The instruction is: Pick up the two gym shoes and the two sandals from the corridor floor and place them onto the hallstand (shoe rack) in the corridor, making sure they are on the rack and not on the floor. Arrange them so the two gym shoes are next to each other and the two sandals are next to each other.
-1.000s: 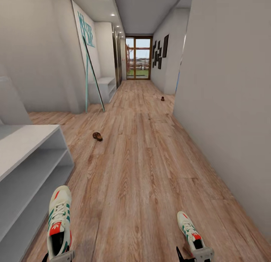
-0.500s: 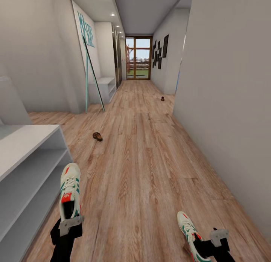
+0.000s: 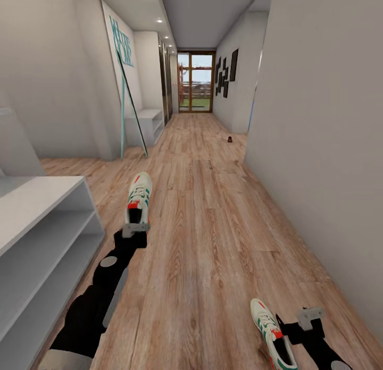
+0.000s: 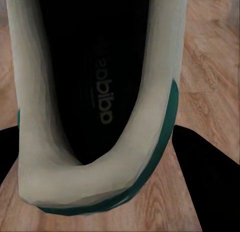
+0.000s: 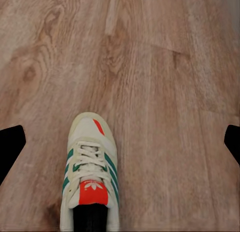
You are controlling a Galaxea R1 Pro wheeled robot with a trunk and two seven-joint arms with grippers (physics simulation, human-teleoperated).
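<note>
The left gripper (image 3: 135, 229) clamps one gym shoe (image 3: 139, 199) by its heel, lifted beside the hallstand (image 3: 40, 237) for shelving, while the right gripper (image 3: 310, 317), spread wide, hovers over the second gym shoe (image 5: 90, 177) on the corridor floor (image 3: 213, 226).

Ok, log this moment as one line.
left gripper: shut on sneaker, raised | right gripper: open beside second sneaker on floor | rack: no shoes

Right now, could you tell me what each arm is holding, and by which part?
The left gripper holds one gym shoe by its heel rim. The right gripper holds nothing; its jaws stand open.
</note>
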